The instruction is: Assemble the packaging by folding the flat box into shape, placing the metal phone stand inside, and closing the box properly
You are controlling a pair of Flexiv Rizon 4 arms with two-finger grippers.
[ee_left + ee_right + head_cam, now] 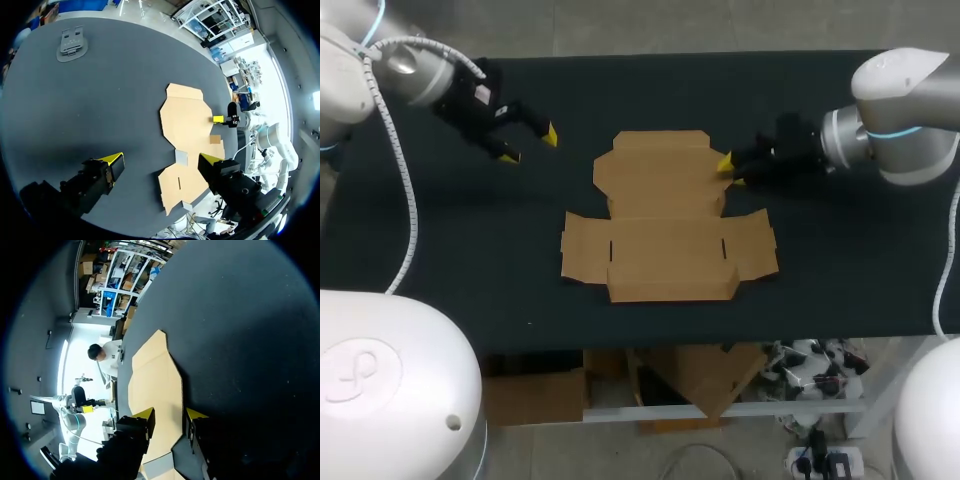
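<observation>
The flat brown cardboard box (665,215) lies unfolded in the middle of the black table, flaps spread. My left gripper (525,143) hovers open to the left of the box's far flap, apart from it; in its wrist view the left gripper (161,164) has the box (187,145) ahead. My right gripper (728,170) is low at the far flap's right edge, open. In its wrist view the right gripper (170,419) straddles the cardboard (155,385) edge. The grey metal phone stand (72,42) lies flat far from the box, seen only in the left wrist view.
Bare black table (840,260) surrounds the box on all sides. The near edge of the table runs just below the box's front flap. My right gripper's yellow tip (219,119) shows beyond the box in the left wrist view.
</observation>
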